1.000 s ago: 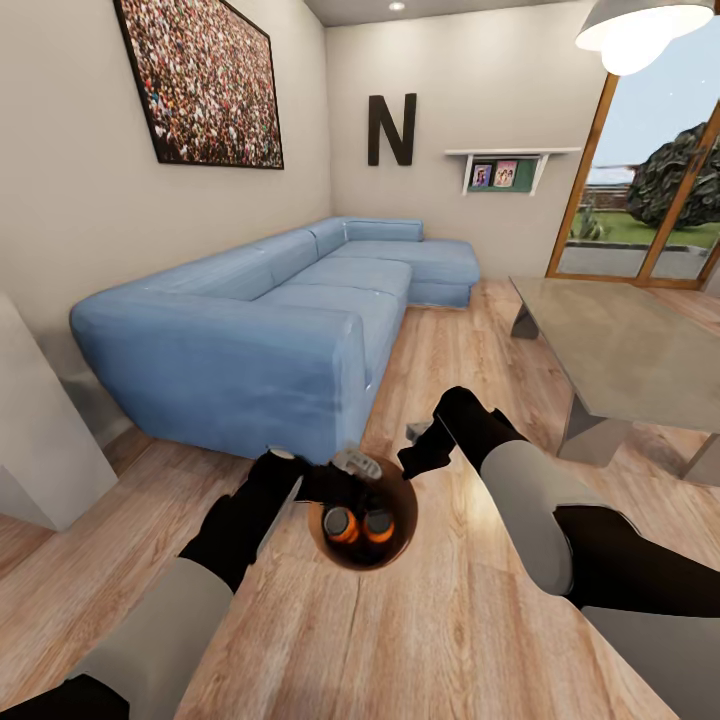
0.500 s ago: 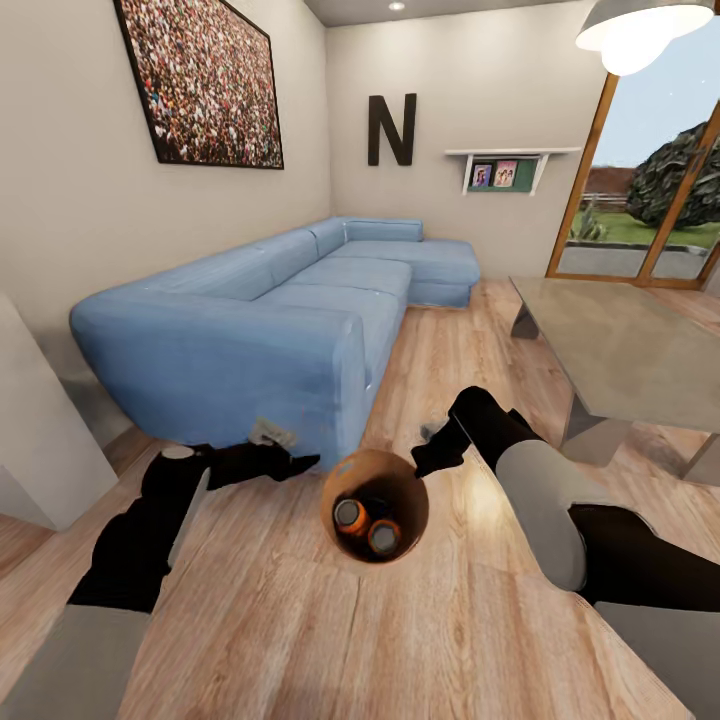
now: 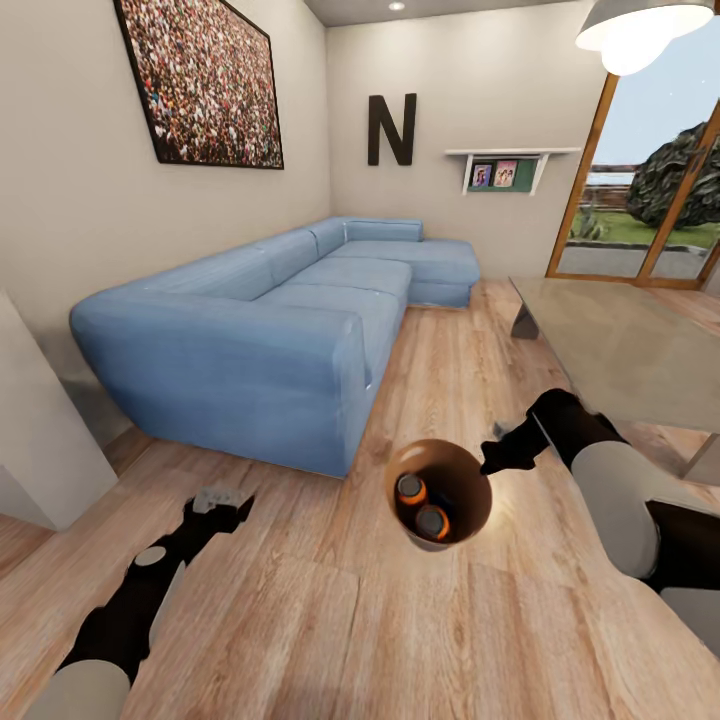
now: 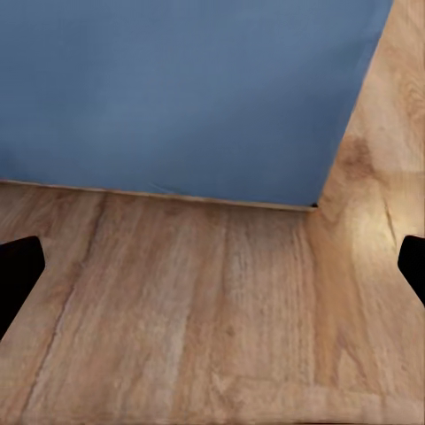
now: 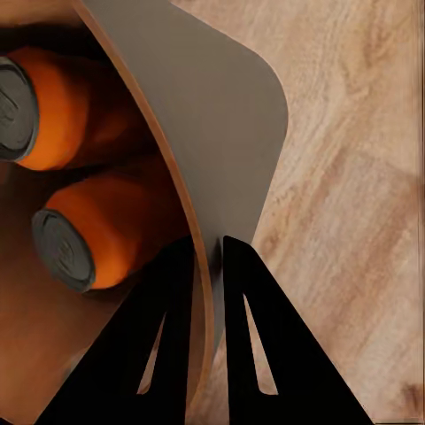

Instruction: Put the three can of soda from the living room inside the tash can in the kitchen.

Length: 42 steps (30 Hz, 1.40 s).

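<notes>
Right end effector [image 3: 490,462] pinches the tash can [image 3: 470,510] rim, two orange cans [image 3: 420,505] inside; left end effector [image 3: 222,500] spread empty by the sofa [image 3: 260,340], low table [image 3: 630,350] alongside.

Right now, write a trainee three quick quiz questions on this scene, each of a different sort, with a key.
1. True or false: the right gripper is shut on the rim of the bin.
2. How many orange cans can be seen in the bin? A) none B) two C) four
3. Fill in: the left gripper is open over the wooden ____.

Key:
1. True. In the right wrist view its fingers pinch the bin wall, one inside and one outside.
2. B. One orange can and another lie inside; a third can is not visible.
3. Floor, beside the blue sofa.
</notes>
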Tool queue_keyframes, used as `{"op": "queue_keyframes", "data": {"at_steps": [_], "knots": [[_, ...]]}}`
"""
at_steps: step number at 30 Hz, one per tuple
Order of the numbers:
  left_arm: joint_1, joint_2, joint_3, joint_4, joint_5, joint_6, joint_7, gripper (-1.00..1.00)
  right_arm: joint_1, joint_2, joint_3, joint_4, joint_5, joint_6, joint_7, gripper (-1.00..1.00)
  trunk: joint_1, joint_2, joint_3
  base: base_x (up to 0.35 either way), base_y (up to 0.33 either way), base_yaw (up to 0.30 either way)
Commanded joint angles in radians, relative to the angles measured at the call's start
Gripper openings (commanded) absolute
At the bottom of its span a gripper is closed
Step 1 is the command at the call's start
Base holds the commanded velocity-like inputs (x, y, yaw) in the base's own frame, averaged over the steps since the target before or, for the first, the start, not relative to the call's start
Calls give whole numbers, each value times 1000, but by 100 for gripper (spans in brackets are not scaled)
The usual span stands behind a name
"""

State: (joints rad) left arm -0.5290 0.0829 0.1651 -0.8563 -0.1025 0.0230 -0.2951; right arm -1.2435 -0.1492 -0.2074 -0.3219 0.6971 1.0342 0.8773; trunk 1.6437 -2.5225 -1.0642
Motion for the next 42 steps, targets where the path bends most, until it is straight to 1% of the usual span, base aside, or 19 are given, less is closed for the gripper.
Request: {"op": "queue_keyframes", "data": {"at_steps": [1,5,6,7,8,10,12,15,19,21,24,26,27,30,35,36,37,42], "knots": [[0,0,4,18,0,-14,10,100,0,-5,-15,1,-39,13,6,-100,0,0,0,0,0,0],[1,0,9,56,4,-33,25,100,0,-13,-28,10,-40,13,9,-100,0,0,0,0,0,0],[4,3,9,62,5,-38,26,100,7,-19,-19,16,-7,7,0,-100,0,0,0,0,0,0],[4,4,8,67,4,-34,22,100,9,-25,-19,22,-21,13,-5,-100,0,0,0,0,0,0],[4,4,8,69,4,-30,20,100,9,-26,-13,29,-22,13,-5,-100,0,0,0,0,0,0],[4,4,8,69,4,-30,20,100,9,-26,-9,40,16,10,-5,-100,0,0,0,0,0,0],[4,4,8,69,4,-30,20,100,9,-26,4,52,72,-2,-5,-100,0,0,0,0,0,0],[4,4,8,69,4,-30,20,100,9,-26,22,53,144,-16,-5,-100,0,0,0,0,0,0],[4,4,8,69,4,-30,20,100,9,-26,35,53,217,-33,-5,-100,0,0,0,0,0,0],[4,4,8,69,4,-30,20,100,9,-26,38,53,243,-37,-5,-100,0,0,0,0,0,0],[4,4,8,69,4,-30,20,100,9,-26,38,53,271,-39,-5,-100,0,0,0,0,0,0],[4,4,8,69,4,-30,20,100,9,-26,36,53,284,-38,-5,-100,0,0,0,0,0,0],[10,4,8,64,6,-27,17,100,16,-22,34,47,288,-37,-4,-100,0,0,0,0,0,0],[27,4,9,61,8,-28,18,100,35,-20,29,31,299,-32,-1,-100,0,0,0,0,0,0],[53,5,10,60,10,-29,19,100,66,-19,31,4,298,-13,4,-100,0,0,0,0,0,0],[53,5,10,59,10,-29,19,100,124,-19,32,-33,-3,13,4,-100,0,0,0,0,0,0],[54,5,10,60,10,-29,19,100,125,-19,32,-33,-3,13,4,-100,0,0,0,0,0,0],[55,5,10,60,10,-29,19,100,128,-18,31,-35,-8,13,10,-100,2,-1,-19,0,0,0]]}}
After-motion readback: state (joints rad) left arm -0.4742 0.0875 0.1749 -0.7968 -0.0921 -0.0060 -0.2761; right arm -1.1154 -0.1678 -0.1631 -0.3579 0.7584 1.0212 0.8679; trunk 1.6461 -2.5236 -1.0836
